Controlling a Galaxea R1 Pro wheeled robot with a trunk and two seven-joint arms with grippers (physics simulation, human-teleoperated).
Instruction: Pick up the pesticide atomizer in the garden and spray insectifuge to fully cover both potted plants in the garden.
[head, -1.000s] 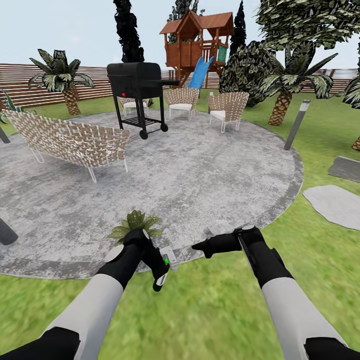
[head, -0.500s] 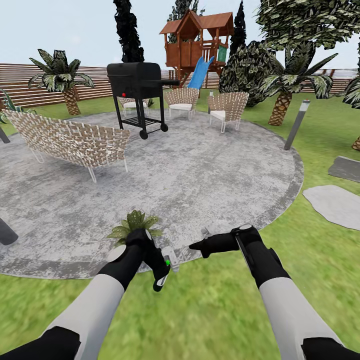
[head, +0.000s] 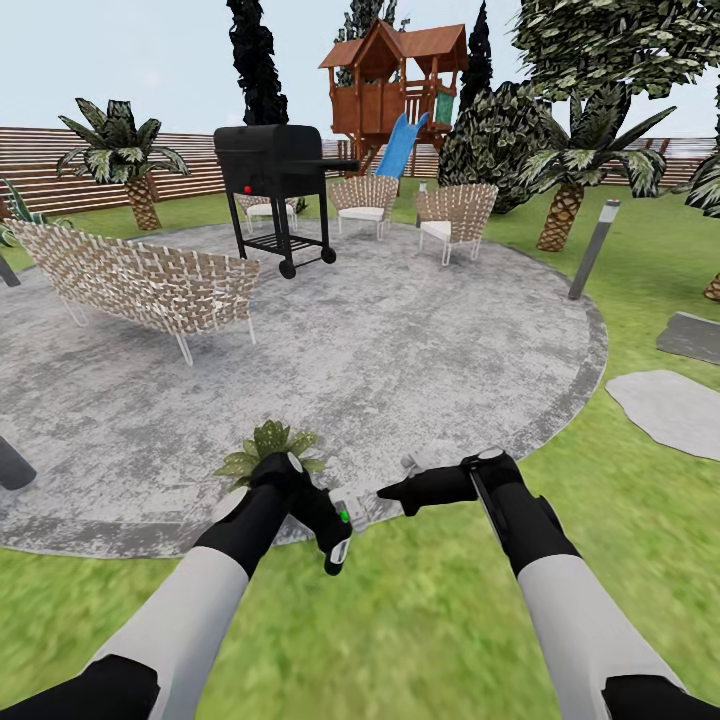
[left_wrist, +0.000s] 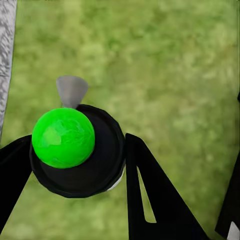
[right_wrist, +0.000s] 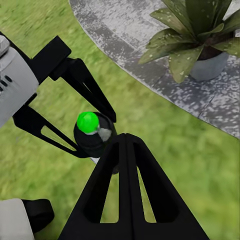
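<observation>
My left gripper (head: 336, 532) is shut on the pesticide atomizer (head: 341, 518), a slim pale bottle with a black cap and a bright green top (left_wrist: 63, 137). It hangs over the lawn at the patio's near edge. In the left wrist view the black fingers (left_wrist: 150, 200) stand on both sides of the cap. My right gripper (head: 393, 492) is shut with nothing in it, its tip (right_wrist: 125, 142) just beside the atomizer (right_wrist: 92, 132). One potted plant (head: 270, 446) stands on the patio edge behind my left hand, and its grey pot (right_wrist: 210, 65) shows in the right wrist view.
The round grey patio (head: 400, 350) holds a wicker sofa (head: 140, 280), a black grill (head: 275, 180) and wicker chairs (head: 455, 215). A grey bollard lamp (head: 594, 248) and stone slabs (head: 670, 405) lie to the right. Palms, a wooden playhouse and a brown fence stand behind.
My left gripper has carried the atomizer a little to the right, toward my right gripper. The right gripper shifted slightly left and then held still.
</observation>
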